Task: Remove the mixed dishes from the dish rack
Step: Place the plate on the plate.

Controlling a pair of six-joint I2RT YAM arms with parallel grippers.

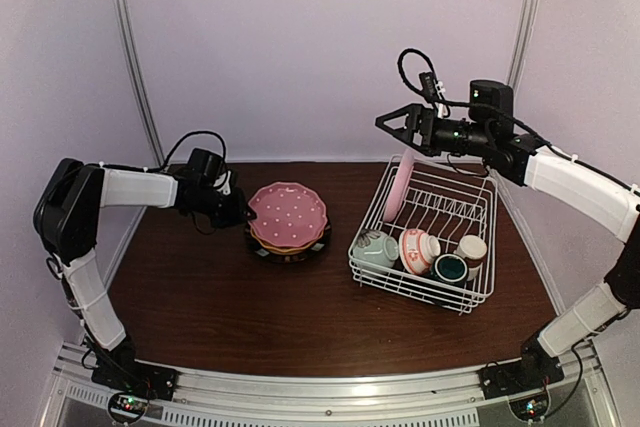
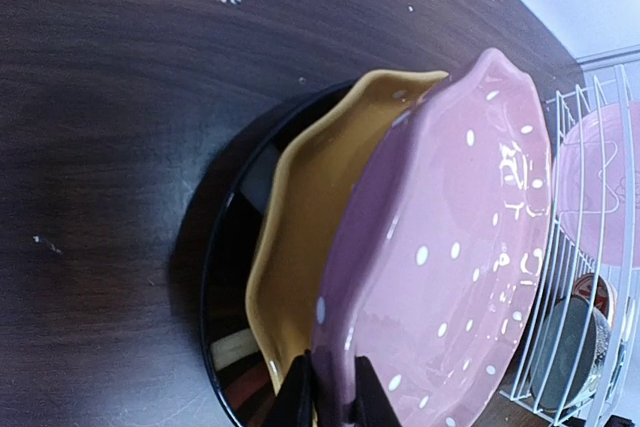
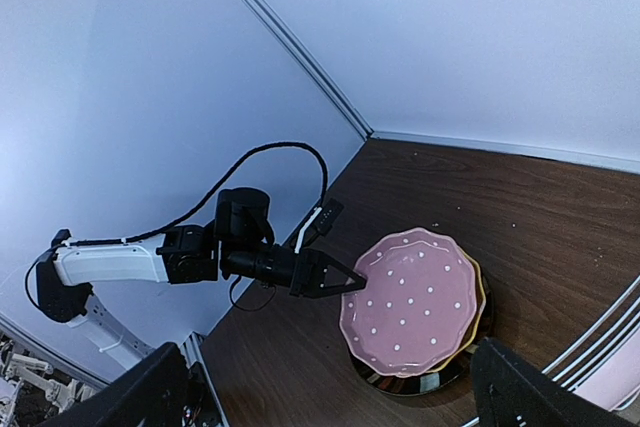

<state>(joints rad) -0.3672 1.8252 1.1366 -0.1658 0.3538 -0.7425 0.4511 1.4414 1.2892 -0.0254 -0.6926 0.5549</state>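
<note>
While the pink dotted plate [image 1: 288, 213] lies on the yellow plate [image 2: 300, 197] and black-rimmed plate [image 2: 222, 277], left of the dish rack [image 1: 420, 283], left gripper [image 2: 333, 394] pinches its rim. Advice: open fully, withdraw level, don't drag the stack. Right gripper [image 1: 391, 134] spread wide above the rack's upright pink plate [image 1: 397, 187].

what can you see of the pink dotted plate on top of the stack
The pink dotted plate looks like glossy ceramic, pink with small white dots and a wavy, scalloped rim. It lies face up on top of a stack, on a yellow plate that sits in a black plate on the dark wooden table. The left gripper pinches its rim on the left side.
</note>
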